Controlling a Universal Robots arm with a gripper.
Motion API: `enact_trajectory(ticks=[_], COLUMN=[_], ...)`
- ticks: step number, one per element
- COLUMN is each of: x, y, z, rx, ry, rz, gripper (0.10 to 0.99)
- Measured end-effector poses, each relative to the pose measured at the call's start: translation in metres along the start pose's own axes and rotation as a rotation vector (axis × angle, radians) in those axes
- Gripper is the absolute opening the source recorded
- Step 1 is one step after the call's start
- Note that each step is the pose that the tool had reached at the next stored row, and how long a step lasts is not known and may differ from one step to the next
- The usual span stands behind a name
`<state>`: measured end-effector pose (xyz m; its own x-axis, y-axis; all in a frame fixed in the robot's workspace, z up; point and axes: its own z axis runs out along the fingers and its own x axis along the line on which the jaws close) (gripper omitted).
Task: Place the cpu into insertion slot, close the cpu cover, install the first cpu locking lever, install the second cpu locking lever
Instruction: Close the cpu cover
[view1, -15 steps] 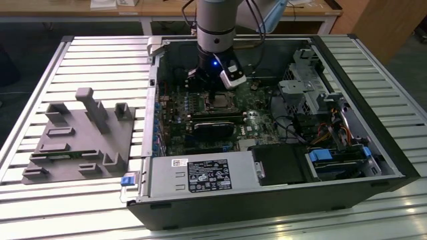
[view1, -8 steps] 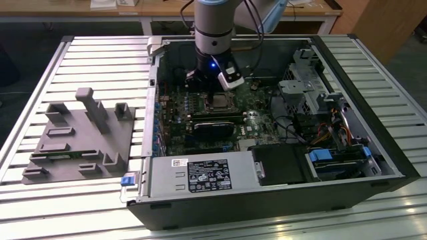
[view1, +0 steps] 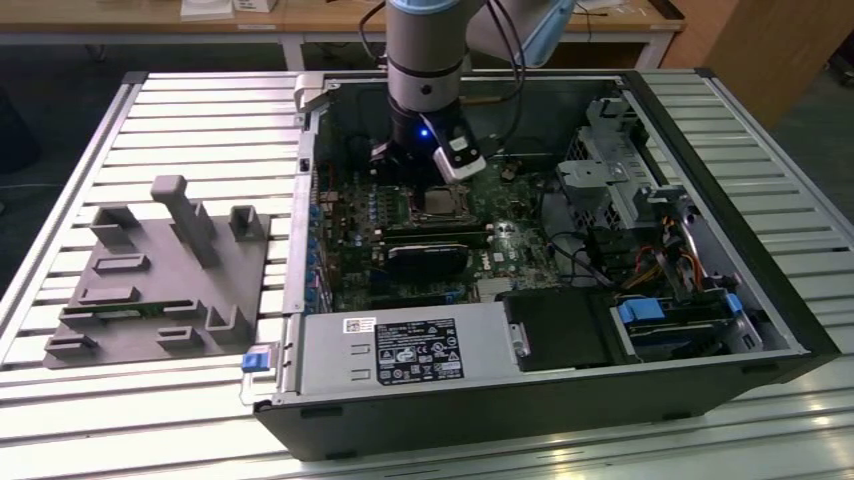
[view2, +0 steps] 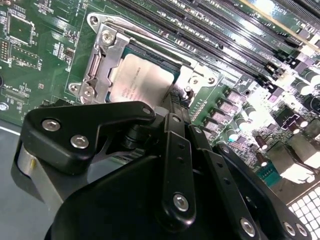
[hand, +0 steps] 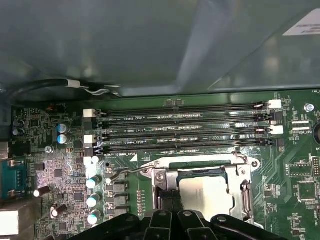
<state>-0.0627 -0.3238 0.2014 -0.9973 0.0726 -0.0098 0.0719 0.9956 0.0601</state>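
Cpu (view2: 142, 80) seated under closed cpu cover (view2: 100, 57) on green motherboard (view2: 40, 65) — gripper (view2: 175, 100) clenched, tips at cover's edge.

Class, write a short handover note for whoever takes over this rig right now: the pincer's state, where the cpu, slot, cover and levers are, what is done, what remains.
Pincer: low at the edge of the cpu cover; shut, holding nothing.
Things: the cpu sits in the insertion slot; the cover lies flat over it, framing its metal top.
Done: cpu placed, cover closed.
Left: the locking levers. A wire lever lies beside the cover; whether it is latched cannot be told.
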Motion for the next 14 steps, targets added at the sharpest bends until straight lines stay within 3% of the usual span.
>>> enact_trajectory(ticks=[14], x=[0.0003], y=[-0.0002], z=[0.0027], rx=[0.000], ry=[0.0001], rz=[0.000], gripper=[0.106])
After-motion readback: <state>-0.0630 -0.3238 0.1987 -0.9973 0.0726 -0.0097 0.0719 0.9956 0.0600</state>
